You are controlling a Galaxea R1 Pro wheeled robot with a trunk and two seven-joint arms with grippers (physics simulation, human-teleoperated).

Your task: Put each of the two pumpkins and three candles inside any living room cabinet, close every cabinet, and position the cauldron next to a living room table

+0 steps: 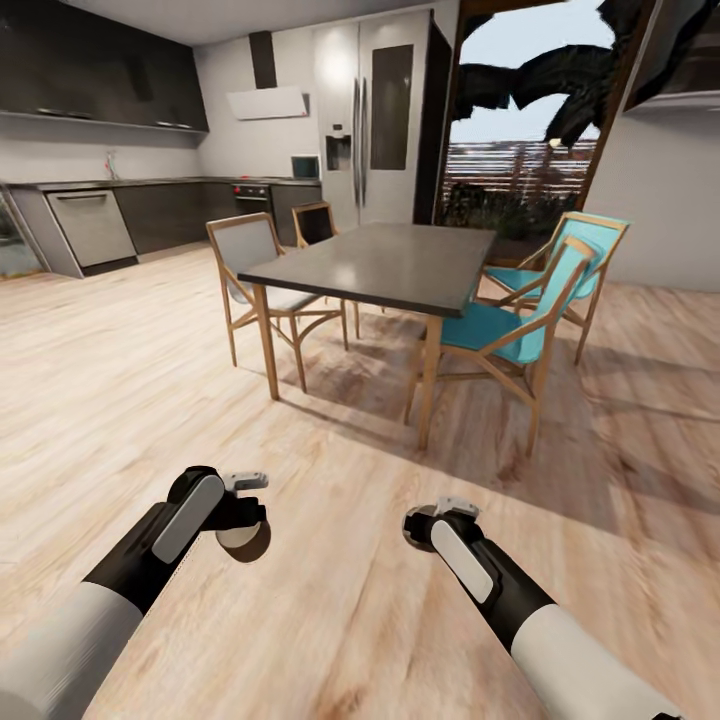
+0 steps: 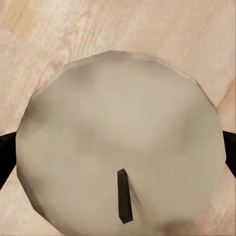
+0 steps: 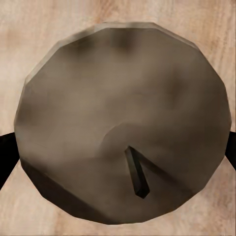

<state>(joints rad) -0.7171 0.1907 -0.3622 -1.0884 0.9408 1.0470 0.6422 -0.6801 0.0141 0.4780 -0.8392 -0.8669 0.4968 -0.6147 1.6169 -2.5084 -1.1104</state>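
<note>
At lower left, the left gripper (image 1: 243,520) is clamping a candle (image 1: 238,535); at lower centre, the right gripper (image 1: 425,527) is clamping another candle (image 3: 123,123), both hanging above the floor (image 1: 330,600).

Two matching black-and-white arms

Each forearm (image 1: 70,640) white at the rear, glossy black ahead; grey oval panel (image 1: 187,517) near each wrist; small black grippers.

Light wood-plank floor (image 1: 130,380) bears a dark-topped dining table (image 1: 385,262) and four chairs (image 1: 505,325).
</note>
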